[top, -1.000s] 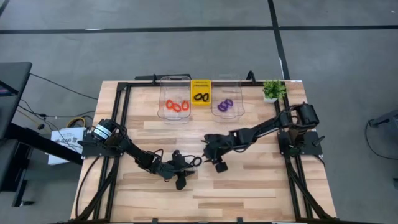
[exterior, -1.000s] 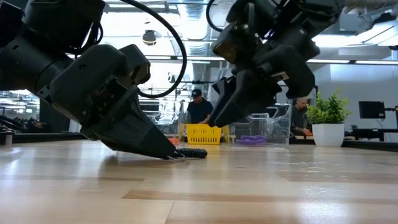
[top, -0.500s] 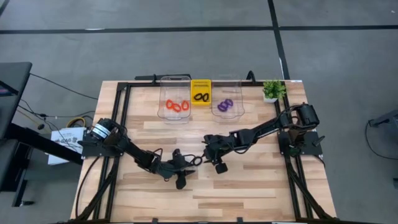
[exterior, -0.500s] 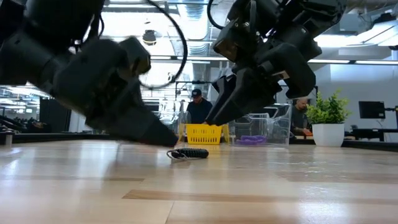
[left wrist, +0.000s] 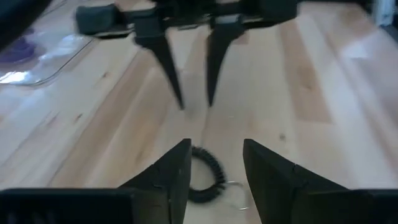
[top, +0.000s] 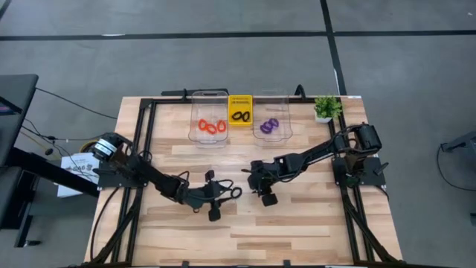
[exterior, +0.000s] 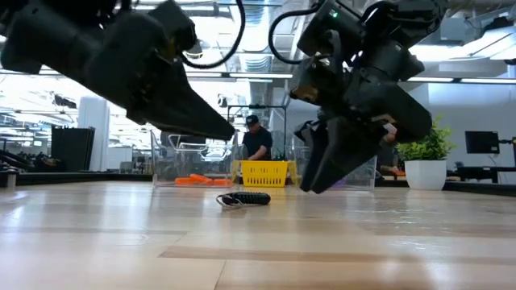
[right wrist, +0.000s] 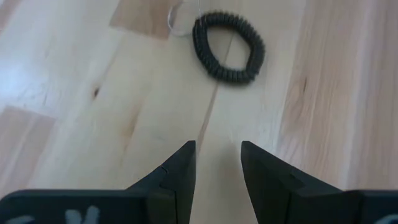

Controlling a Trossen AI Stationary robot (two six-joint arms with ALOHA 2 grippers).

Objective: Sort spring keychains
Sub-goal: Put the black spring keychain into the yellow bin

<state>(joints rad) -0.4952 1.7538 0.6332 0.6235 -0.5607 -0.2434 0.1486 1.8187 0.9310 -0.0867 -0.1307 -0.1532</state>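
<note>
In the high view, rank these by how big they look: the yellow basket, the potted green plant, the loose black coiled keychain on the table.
1. Yellow plastic basket.
2. Small potted green plant: nearly the same as the basket, so this order is unsure.
3. Loose black coiled keychain on the wooden table, between the two grippers: clearly smallest.

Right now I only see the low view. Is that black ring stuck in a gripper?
Observer: No. The left wrist view shows the ring lying loose on the table, at the left gripper's open fingertips.
Operator: Where's the other gripper?
Observer: The right gripper faces the ring from the opposite side, open, not touching it.
Operator: Where do black ones go?
Observer: Probably the yellow basket. From above, two black ones already lie in it.
</note>
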